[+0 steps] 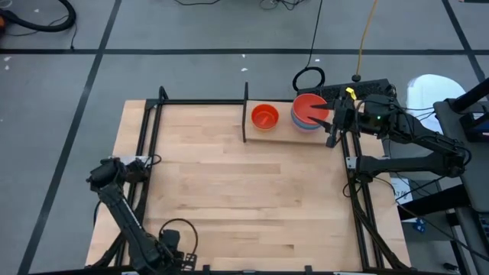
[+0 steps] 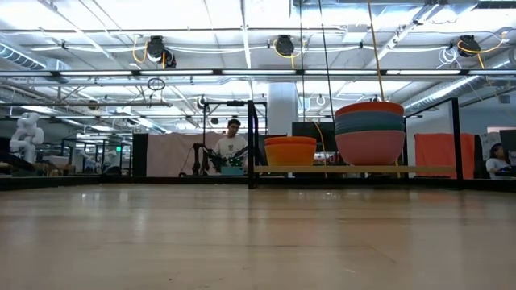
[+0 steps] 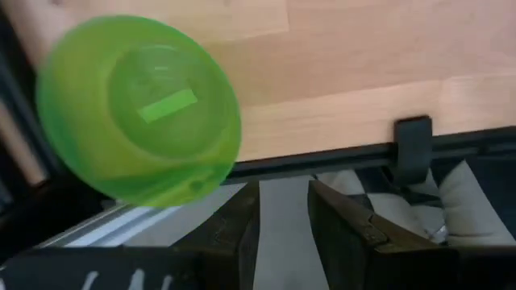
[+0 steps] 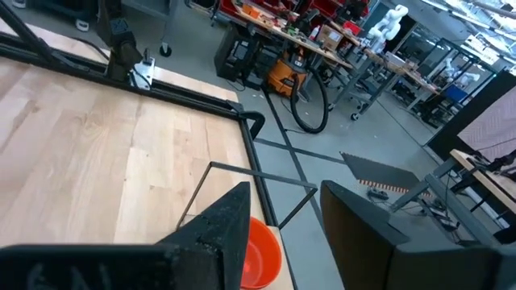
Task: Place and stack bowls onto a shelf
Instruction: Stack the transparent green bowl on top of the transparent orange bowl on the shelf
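Main risk is at the L side. Green bowl (image 3: 137, 109) sits right at the table (image 1: 229, 198) edge, overlapping the black rail (image 3: 322, 157) in the L wrist view, and it looks smeared, so it may not be settled. L gripper (image 3: 282, 201) is open w/ nothing between its fingers; the bowl is ahead of it and off to one side, not in the jaws. If you close from here you probably get air, or nick the rim and flick it over the rail onto the floor. It's mouth-up, so pick a grip to suit. The high view doesn't show this bowl at all; the L arm likely hides it, so don't line up from that cam.

R side: R gripper (image 4: 284, 193) is open and empty too, parked well above the tall stack (image 2: 369, 133) on the shelf (image 2: 419, 169), at the far R of the table. The stack is red on top, then blue, teal, pink; the orange bowl (image 1: 265, 116) stands apart from it nearer the shelf's other end. Any swing of that arm down towards the stack could shove it along the board or topple it, since it's tall and only nested. Pull R up and away first.

Also, the shelf is far from the green bowl, so it's a long carry; a thin rim grip may slip en route.
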Controlling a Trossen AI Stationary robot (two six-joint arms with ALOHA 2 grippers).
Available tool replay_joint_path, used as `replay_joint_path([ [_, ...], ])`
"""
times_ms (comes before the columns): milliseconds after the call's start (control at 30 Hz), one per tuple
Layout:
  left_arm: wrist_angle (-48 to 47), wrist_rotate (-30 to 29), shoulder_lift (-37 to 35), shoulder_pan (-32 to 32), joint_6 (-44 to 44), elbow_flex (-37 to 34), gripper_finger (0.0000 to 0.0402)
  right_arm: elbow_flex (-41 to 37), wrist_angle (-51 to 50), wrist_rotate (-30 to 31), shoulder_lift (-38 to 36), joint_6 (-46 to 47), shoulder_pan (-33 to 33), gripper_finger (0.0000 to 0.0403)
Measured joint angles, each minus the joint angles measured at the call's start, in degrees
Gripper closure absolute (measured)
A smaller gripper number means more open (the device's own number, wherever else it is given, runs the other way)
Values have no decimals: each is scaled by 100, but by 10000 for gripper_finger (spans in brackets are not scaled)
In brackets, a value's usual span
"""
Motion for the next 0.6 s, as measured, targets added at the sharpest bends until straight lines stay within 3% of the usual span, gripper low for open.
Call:
replay_joint_path([
  [200, 765, 310, 0, -110, -105, -745, 289, -1, 169, 2, 0, 90, 1, 259],
  [600, 1855, 329, 0, -287, 108, -1697, 289, -1, 190, 2, 0, 149, 1, 259],
])
